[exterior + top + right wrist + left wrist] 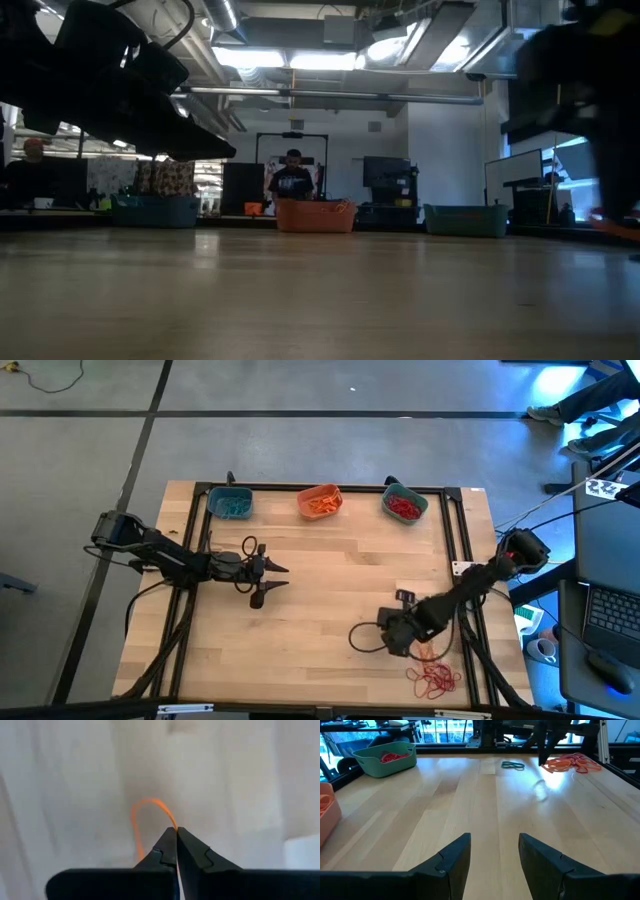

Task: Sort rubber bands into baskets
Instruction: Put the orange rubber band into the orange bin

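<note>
**Right gripper pinches orange band**

L gripper, jaws partly apart & empty, hovers over worktop's left-centre. 3 baskets line the far edge: teal basket, orange basket, green basket. R gripper, near right front corner, jaws closed on an orange rubber band; loose bands lie just beside it.

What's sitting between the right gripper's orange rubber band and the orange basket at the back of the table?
Nothing visible. The right gripper is shut on an orange rubber band near the table's front right. From there to the orange basket at the back middle lies only bare wood. The left gripper waits off to the left, open.
</note>
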